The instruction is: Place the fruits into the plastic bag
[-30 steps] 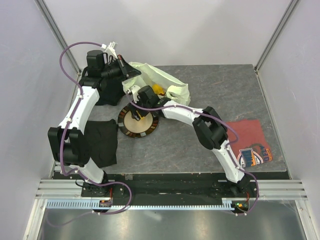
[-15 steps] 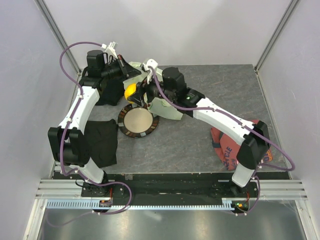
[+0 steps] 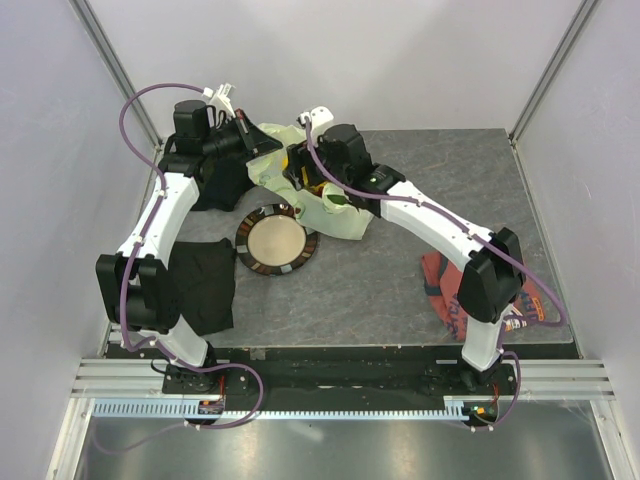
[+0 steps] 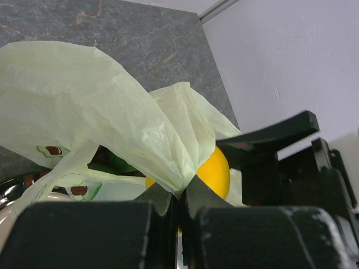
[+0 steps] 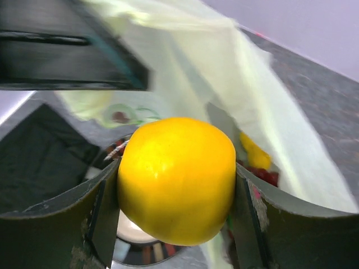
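Lemon [image 5: 176,179] clamped in right gripper [image 5: 175,224], just above plastic bag [image 5: 247,78] mouth, opening beneath and ahead. Left gripper [image 4: 180,204] pinched tight on bag rim, propping it open. Release likely straight down.

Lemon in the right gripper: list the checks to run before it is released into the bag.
1. Lemon clamped between the right gripper fingers: ok.
2. Left gripper shut on the plastic bag edge, holding it up: ok.
3. Lemon directly over the bag's mouth: cannot tell; the bag's film hangs beside it.
4. Other fruit lying inside the bag: ok, a yellow one shows.
5. Plate bare of fruit: ok.
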You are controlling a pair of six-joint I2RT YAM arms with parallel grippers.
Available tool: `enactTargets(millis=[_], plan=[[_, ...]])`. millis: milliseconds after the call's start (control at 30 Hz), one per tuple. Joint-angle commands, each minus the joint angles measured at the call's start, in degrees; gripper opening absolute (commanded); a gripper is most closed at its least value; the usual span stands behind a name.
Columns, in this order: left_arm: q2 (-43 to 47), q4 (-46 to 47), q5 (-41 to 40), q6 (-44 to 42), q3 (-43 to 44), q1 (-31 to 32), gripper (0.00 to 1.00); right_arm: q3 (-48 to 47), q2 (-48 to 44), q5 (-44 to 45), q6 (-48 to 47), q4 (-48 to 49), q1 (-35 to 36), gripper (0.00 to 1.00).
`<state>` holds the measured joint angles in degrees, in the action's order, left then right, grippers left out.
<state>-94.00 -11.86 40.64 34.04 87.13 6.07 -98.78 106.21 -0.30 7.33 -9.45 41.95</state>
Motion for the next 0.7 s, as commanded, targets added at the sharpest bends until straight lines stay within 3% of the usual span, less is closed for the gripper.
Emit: enactTargets(millis=[0, 333, 467, 667], plan=[[2.4, 2.1, 1.0, 0.4, 0.1, -0.1, 0.01, -3.7, 1.0, 7.2, -0.5, -2.2, -2.8, 0.33], [3.3, 3.5, 2.3, 0.2, -0.8, 0.2, 0.02, -22.3, 17.8, 14.9, -2.2, -21.6, -3.5, 0.34], [3.1, 3.5, 2.2, 0.3, -0.8, 0.2, 0.01, -21.0, 19.1, 17.3, -1.9, -24.1, -3.5, 0.35], [2.9, 3.5, 2.4, 0.7, -0.8, 0.2, 0.01, -18.1, 18.7, 17.5, -1.1, -24.2, -3.5, 0.47]])
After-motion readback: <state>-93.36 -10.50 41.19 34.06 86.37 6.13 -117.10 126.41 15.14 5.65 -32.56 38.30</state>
